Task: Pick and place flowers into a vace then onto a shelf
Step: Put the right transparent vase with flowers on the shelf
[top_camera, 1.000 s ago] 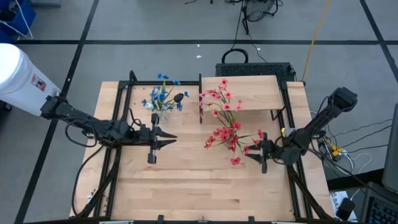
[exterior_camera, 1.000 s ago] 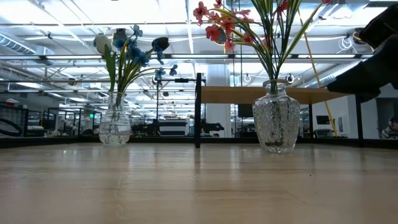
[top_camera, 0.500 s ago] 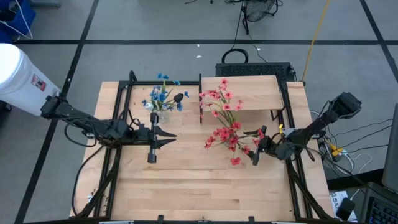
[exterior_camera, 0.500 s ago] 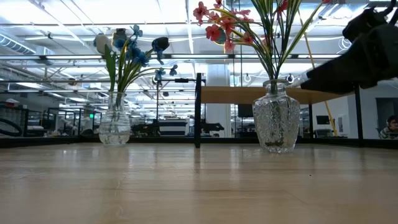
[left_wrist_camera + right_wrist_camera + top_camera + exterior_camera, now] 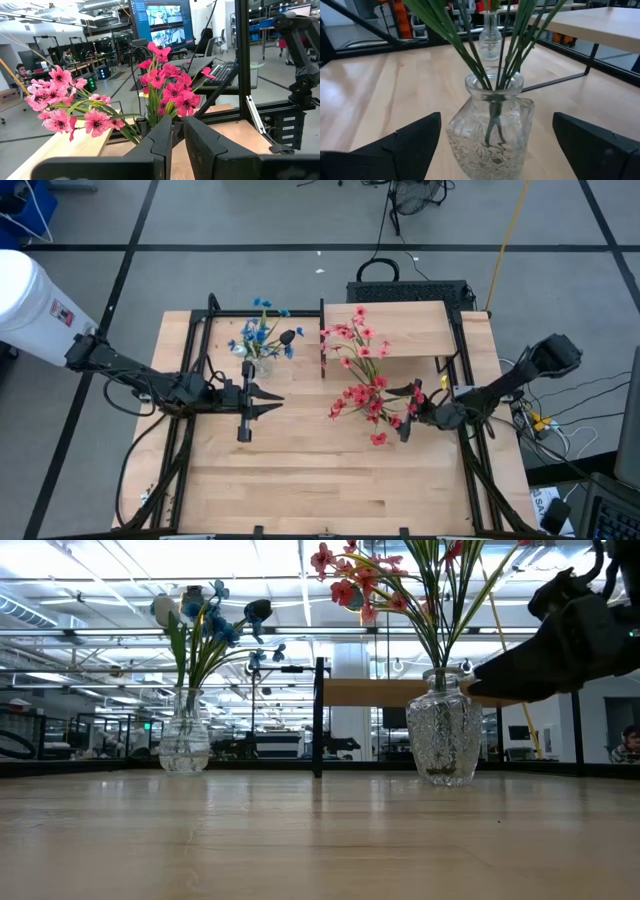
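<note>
Wooden tabletop (image 5: 300, 470) — bare boards across the 6 o'clock half, black frame rails (image 5: 176, 450) along its 9 and 3 o'clock edges.
White cylinder (image 5: 25, 300) off the table at 10 o'clock.
Black wire crate (image 5: 410, 288) on the grey floor (image 5: 250, 270) at 12 o'clock; yellow cable (image 5: 510, 230) at 1 o'clock.
Left wrist view — lit monitor (image 5: 162, 20), keyboard (image 5: 220, 72), a seated person (image 5: 21, 70) far off.

flowers (image 5: 365, 385) in vase (image 5: 444, 740) | shelf (image 5: 405, 328) behind | right hand (image 5: 408, 413) beside vase
</note>
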